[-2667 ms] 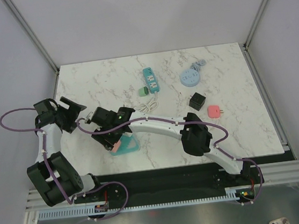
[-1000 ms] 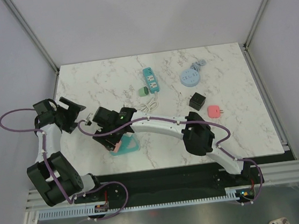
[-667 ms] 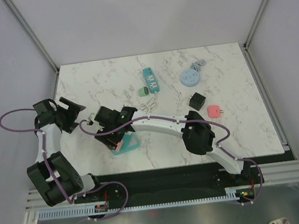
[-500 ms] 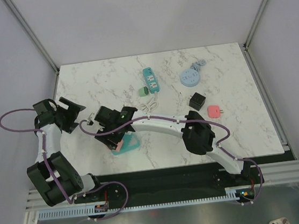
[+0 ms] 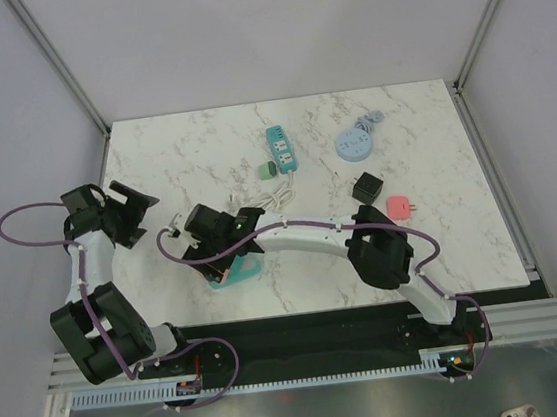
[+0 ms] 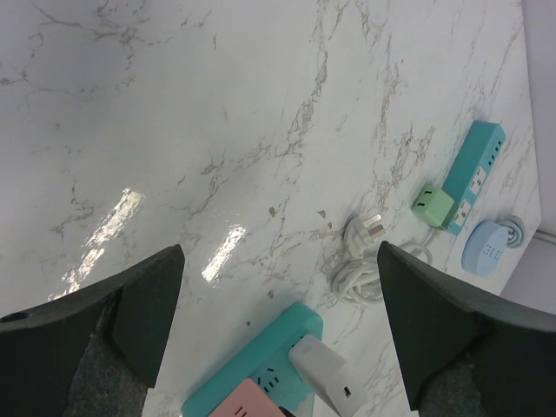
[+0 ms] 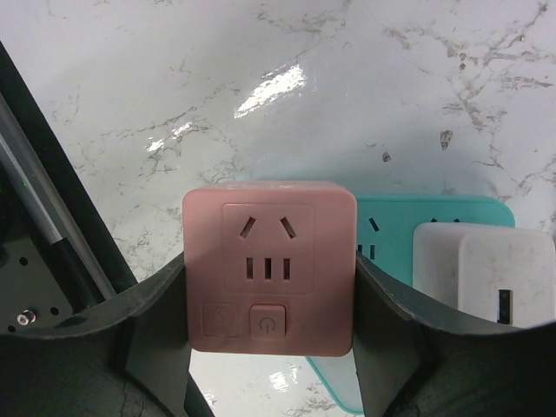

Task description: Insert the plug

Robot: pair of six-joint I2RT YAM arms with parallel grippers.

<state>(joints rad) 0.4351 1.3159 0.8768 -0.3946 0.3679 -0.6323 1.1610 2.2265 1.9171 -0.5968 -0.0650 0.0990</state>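
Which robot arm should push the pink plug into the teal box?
Right. The right fingers grip the pink plug, and it is right at the teal power strip. The left fingers are open, empty and off to the side.

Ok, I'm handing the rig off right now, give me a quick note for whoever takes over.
Left gripper: open, holding nothing, over bare table on the left side.
Right gripper: shut on the pink adapter, held at the teal power strip beside the white adapter sitting on it.
Done: pink adapter picked up and brought to the strip.
Left: seating can't be confirmed from these views; press it in, then release.
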